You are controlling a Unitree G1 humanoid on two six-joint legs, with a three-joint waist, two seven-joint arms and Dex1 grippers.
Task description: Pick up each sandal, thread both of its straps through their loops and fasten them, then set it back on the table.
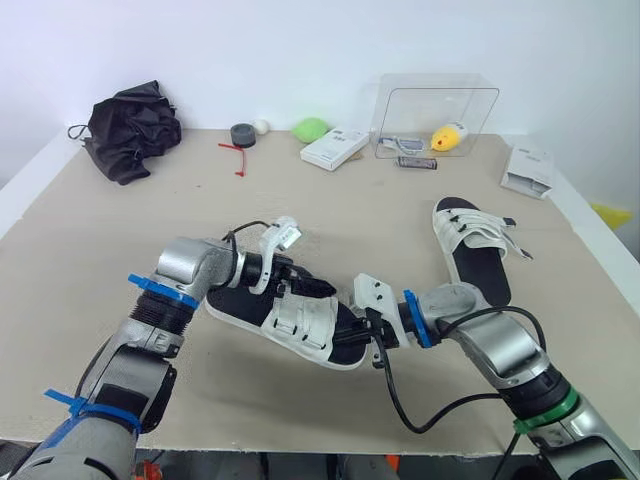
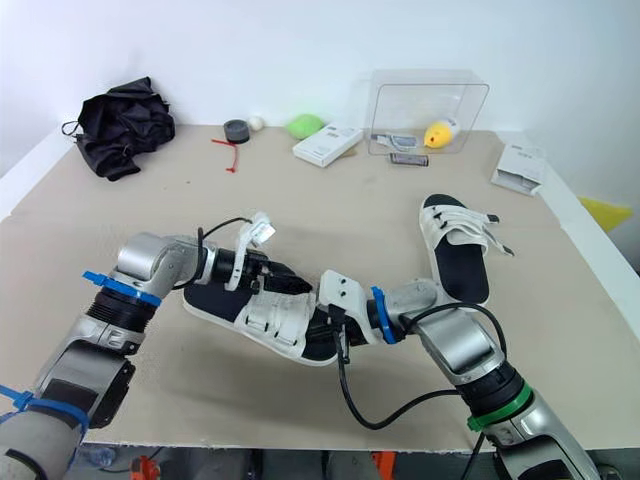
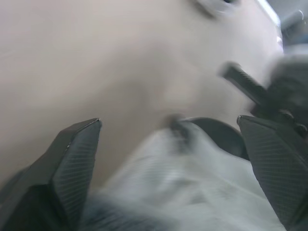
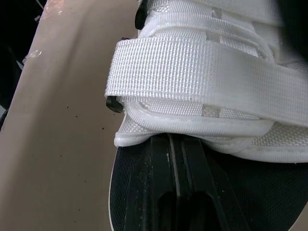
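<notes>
1. Near sandal: it lies at the front centre of the counter, between both grippers. It cannot be told whether it is lifted off the counter.
2. Left gripper: set wide, one finger on each side of the white upper, gripping nothing.
3. Right gripper: fingers pressed together over the black insole, tips under the edge of the upper. Whether they pinch anything cannot be told.
4. Wide strap: lies flat across the upper and appears threaded and folded back. The second strap's condition is not clear.
5. Far sandal: flat on the counter, well apart to the right. Its strap ends stick out sideways, so it is probably still unfastened.
6. Progress: first sandal near completion but not released; second sandal remains.
</notes>
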